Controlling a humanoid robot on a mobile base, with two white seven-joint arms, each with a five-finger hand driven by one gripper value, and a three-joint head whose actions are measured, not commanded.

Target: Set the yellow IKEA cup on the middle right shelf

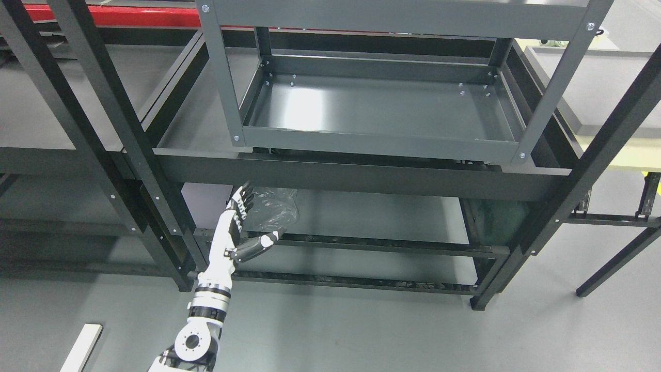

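In front of the dark rack, low at its left end, my left hand stands upright with the fingers straight and close together and the thumb stuck out to the side. It is wide and holds nothing. My right arm does not show.

I can see no yellow cup anywhere: not in my palm, not on the grey tray shelf higher up, not on the part of the lower shelf that shows. The front beam hides a strip of that lower shelf, so a cup could sit behind it unseen. I cannot tell from here which level counts as the middle right one, so I cannot settle what stage the job is at.

What I can judge is how to move well from this pose. My fingertips are just under the front beam, so I would draw the hand back toward me before lifting it, not straight up. A crumpled clear plastic bag lies just beside my fingers, and it would snag easily, so I keep my fingers off it. The right side is well apart from this hand, so I would turn my head to find the cup before committing to a reach.
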